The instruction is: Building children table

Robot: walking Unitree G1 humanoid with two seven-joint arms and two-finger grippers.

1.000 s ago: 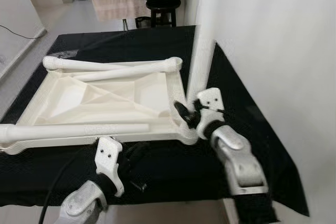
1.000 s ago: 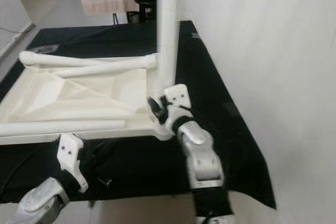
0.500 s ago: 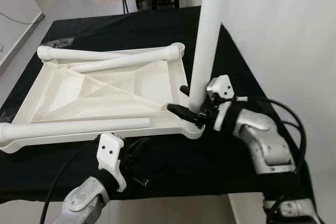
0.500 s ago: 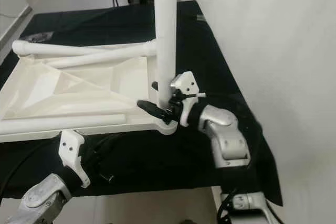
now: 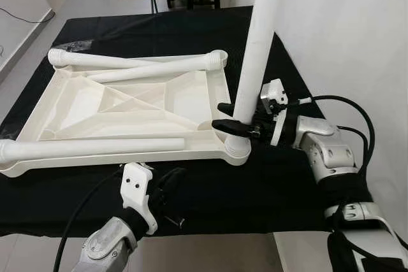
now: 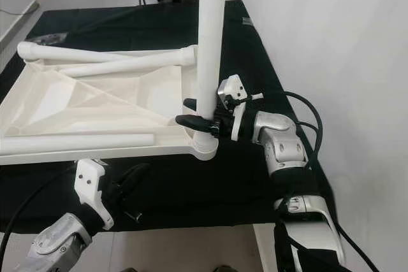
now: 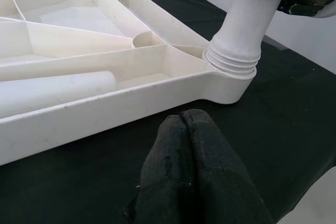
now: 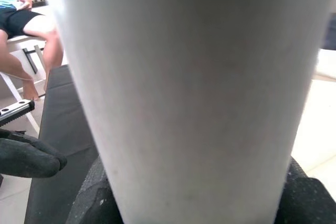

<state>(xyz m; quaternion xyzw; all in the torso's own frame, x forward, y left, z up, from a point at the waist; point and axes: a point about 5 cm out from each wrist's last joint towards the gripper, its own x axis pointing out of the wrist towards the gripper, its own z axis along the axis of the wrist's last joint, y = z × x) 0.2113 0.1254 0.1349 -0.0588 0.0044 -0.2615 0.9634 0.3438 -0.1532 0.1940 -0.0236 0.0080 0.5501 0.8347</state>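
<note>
I have my right gripper (image 5: pixel 231 118) clenched around the upright leg (image 5: pixel 256 55), low on its shaft, just above the corner socket (image 5: pixel 237 148) of the upturned tabletop (image 5: pixel 127 109). The leg's long axis stands nearly vertical, leaning slightly away from the tabletop's centre, its threaded foot seated in that socket. My fingers reach in from the side, level with the cloth, so the leg lies straight ahead between them. I judge any further turning or pressing must run about that vertical axis, and this arm is the nearer one for it.

My left gripper (image 5: pixel 167 183) rests on the black cloth (image 5: pixel 191 36) in front of the tabletop's near edge, fingertips pressed together, holding nothing. Three more legs (image 5: pixel 137 68) lie flat across the tabletop, two along its far edge, one along the near edge.

No brand, label or writing is readable anywhere
</note>
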